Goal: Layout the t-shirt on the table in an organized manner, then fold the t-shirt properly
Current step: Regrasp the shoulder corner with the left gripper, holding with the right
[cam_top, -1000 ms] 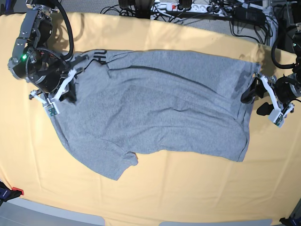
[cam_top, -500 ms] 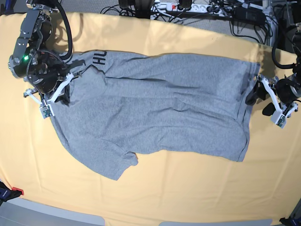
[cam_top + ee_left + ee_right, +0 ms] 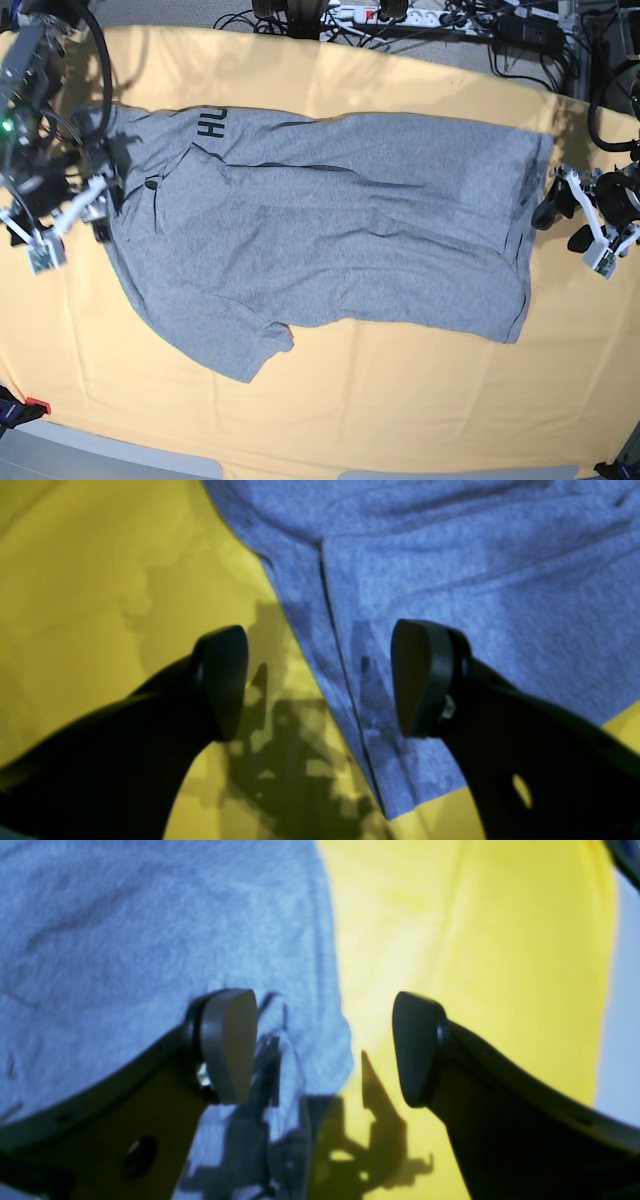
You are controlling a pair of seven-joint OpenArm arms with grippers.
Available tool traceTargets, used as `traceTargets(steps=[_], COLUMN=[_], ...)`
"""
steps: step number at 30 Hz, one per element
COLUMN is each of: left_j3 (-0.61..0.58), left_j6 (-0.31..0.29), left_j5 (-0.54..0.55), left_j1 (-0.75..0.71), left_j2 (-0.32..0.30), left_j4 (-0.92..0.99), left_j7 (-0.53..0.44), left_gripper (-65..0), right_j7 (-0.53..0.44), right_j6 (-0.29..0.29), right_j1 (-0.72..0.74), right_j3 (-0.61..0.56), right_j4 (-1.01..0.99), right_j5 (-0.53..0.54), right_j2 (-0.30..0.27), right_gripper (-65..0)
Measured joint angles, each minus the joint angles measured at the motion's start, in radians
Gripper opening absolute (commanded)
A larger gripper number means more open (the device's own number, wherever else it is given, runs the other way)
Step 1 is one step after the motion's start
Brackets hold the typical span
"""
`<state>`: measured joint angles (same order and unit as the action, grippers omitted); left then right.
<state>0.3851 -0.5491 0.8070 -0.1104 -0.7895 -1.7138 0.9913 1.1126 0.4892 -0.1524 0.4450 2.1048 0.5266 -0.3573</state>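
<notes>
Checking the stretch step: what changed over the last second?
The right tool pulled the t-shirt outward toward its own table edge, straightening the top edge, then opened and let go. The left tool eased slightly outward, open, holding nothing. The lower sleeve and bottom hem stayed put.

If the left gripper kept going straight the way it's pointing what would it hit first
Probably the t-shirt: the open left gripper straddles its hemmed edge, one finger over the table. Height above the cloth is unclear.
</notes>
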Motion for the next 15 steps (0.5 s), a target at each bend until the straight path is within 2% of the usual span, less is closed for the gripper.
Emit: traceTargets(steps=[6, 10, 15], left_j3=[0.0, 0.0, 0.0], left_j6=[0.0, 0.0, 0.0], left_j5=[0.008, 0.008, 0.013], left_j1=[0.0, 0.0, 0.0], left_j2=[-0.003, -0.003, -0.003], left_j4=[0.0, 0.0, 0.0], left_j7=[0.0, 0.001, 0.001], left_gripper=[-20.1, -20.1, -20.1], right_j7=[0.111, 0.104, 0.06], right_j6=[0.008, 0.008, 0.023], right_j1=[-0.192, -0.301, -0.404], right_j3=[0.177, 0.252, 0.267], right_j4=[0.021, 0.021, 0.016], right_j5=[0.204, 0.227, 0.272], right_j2=[0.014, 0.014, 0.02], right_gripper=[-21.8, -21.8, -21.8])
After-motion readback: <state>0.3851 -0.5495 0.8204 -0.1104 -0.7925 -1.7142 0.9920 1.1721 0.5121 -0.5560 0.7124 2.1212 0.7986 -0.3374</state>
